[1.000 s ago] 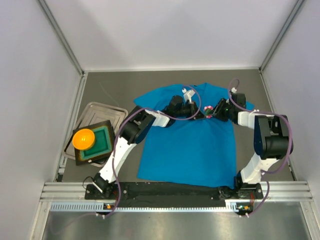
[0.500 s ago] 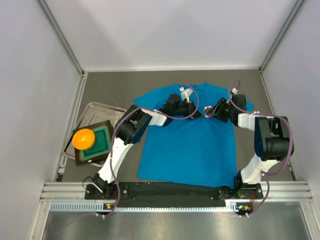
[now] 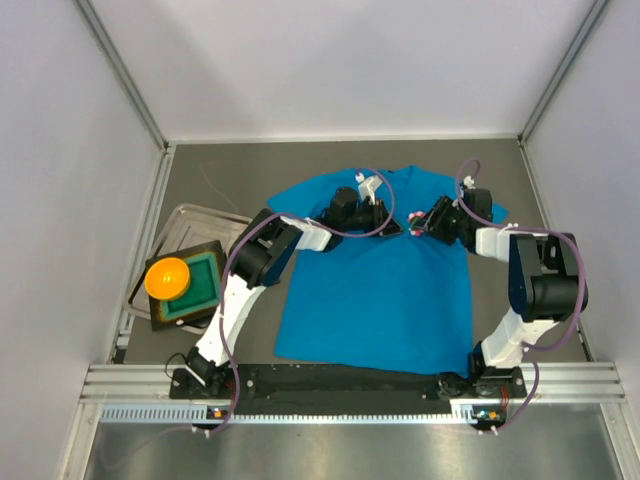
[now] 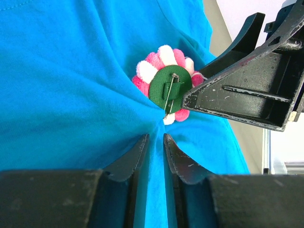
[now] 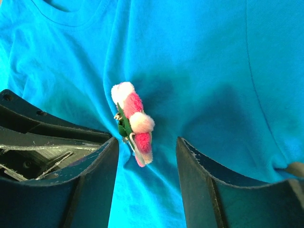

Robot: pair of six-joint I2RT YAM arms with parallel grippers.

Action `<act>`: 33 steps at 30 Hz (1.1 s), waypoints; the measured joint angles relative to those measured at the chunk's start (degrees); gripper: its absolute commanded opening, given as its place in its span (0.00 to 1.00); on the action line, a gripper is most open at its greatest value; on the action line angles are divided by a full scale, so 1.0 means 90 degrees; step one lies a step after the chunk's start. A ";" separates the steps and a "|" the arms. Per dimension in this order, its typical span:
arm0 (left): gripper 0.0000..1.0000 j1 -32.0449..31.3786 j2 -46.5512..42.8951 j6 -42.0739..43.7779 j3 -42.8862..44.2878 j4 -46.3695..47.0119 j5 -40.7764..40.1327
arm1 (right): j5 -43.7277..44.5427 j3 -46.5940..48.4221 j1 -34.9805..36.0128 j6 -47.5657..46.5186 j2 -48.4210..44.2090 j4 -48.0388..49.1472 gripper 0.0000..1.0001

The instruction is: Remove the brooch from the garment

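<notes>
Top external, checked against the two earlier frames.

K: What has changed?

M: Little. The left arm has drawn slightly far and left. The brooch (image 3: 413,217) sits where it did, between the two pincers on the chest of the garment (image 3: 370,290), right of centre. The garment lies flat on the desk (image 3: 230,170).

K: Pincer states?

M: In the left wrist view the left pincer (image 4: 155,138) is narrow, a slit only, and a ridge of blue cloth runs into the slit. Whether that cloth is pinched or merely lies there cannot be told. In the right wrist view the right pincer (image 5: 147,141) stands wide. The brooch stands edge-on between its fingers, close against one and clear of the other. It is not gripped.

K: And the pin?

M: The green backing faces the left wrist camera, with the safety pin lying across it. The cloth puckers toward the brooch's lower edge. Judged: still fastened.

K: Meaning for the task?

M: Removal is not done. Nothing holds the brooch now, so this reads as a re-grip step. The right pincer would need to close on the flower while the left keeps the cloth down. A straight pull risks only lifting the shirt, or tearing it at the pin.
</notes>
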 measured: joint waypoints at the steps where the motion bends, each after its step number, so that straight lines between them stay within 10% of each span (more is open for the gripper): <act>1: 0.24 0.0000 0.0000 -0.0002 -0.0002 0.0000 -0.0005 | 0.0005 0.0002 0.0015 0.0000 0.0000 -0.0002 0.50; 21: 0.26 0.0000 -0.0061 0.0058 -0.0085 -0.0041 -0.0058 | 0.0262 0.0146 0.0160 -0.0078 0.0053 -0.0199 0.36; 33: 0.26 0.0000 -0.0112 0.0097 -0.0095 -0.0058 -0.0124 | 0.0182 0.0136 0.0175 -0.0010 0.0070 -0.0046 0.50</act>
